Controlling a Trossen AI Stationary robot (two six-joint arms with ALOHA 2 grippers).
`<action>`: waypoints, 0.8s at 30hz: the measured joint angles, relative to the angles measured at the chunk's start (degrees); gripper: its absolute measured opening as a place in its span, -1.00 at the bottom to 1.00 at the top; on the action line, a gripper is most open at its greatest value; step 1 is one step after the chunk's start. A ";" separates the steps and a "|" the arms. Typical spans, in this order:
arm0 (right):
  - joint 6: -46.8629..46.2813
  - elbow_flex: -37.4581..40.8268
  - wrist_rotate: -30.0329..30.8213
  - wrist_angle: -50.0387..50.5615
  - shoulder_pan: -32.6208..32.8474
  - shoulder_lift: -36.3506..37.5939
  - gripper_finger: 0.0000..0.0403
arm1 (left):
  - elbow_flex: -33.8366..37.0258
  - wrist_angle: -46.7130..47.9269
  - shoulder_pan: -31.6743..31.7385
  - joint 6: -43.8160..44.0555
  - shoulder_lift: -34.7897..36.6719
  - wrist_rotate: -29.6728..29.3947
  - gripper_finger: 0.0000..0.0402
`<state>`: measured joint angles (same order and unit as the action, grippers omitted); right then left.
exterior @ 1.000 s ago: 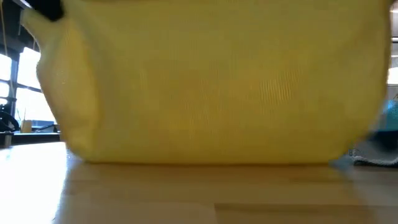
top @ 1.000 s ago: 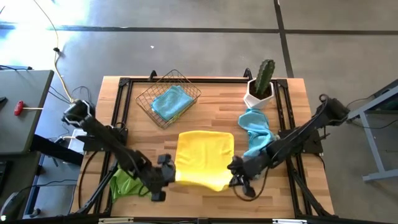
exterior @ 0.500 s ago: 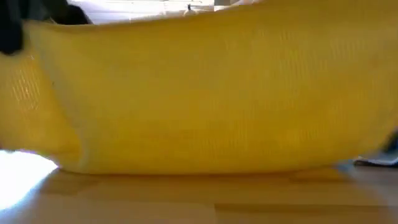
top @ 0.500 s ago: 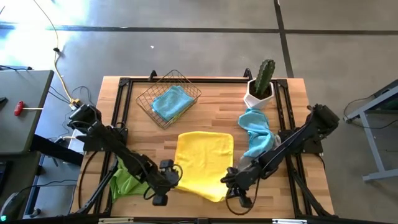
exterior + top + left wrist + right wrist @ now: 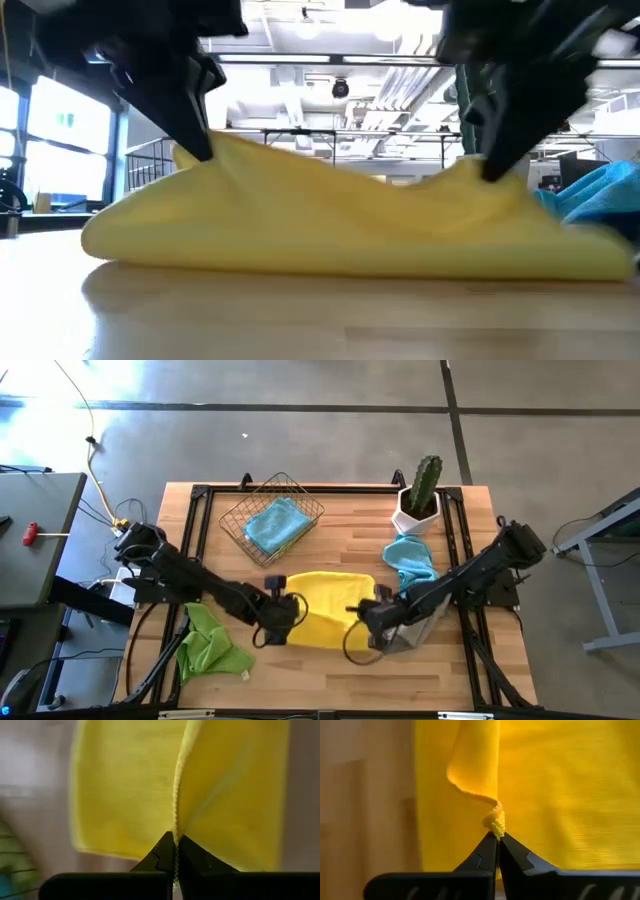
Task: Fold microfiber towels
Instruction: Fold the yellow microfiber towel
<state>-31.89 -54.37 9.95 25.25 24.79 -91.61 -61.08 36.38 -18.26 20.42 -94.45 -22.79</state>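
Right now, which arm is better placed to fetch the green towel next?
Left: the green towel lies beside it, though its end effector is shut on the yellow towel.

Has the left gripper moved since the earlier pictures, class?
Yes. The left gripper, shut on the yellow towel, has moved away from the table's front edge, towards the wire basket.

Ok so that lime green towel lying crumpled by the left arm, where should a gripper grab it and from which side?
The lime green towel lies bunched at the table's near left. One corner pokes out toward the table's middle; that loose tip looks best to pinch, coming straight down from above, since the rest is rumpled. Both the left gripper and the right gripper are shut on the yellow towel.
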 joint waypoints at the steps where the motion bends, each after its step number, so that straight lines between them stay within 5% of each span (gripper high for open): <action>1: 0.65 -0.04 1.33 1.24 -1.03 0.11 -1.00 | 0.02 0.61 0.78 -0.86 0.00 -0.81 -1.00; 12: 3.77 0.62 4.56 7.02 -12.26 0.17 -1.00 | 3.86 -0.97 10.20 -4.78 -0.02 -3.90 -1.00; 24: 4.47 2.45 3.59 7.00 -16.93 0.17 -1.00 | 9.24 -10.00 16.83 -6.19 0.02 -6.70 -1.00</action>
<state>-27.41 -51.92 13.54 32.25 7.86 -91.44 -51.84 26.39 -1.44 14.23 -94.43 -29.50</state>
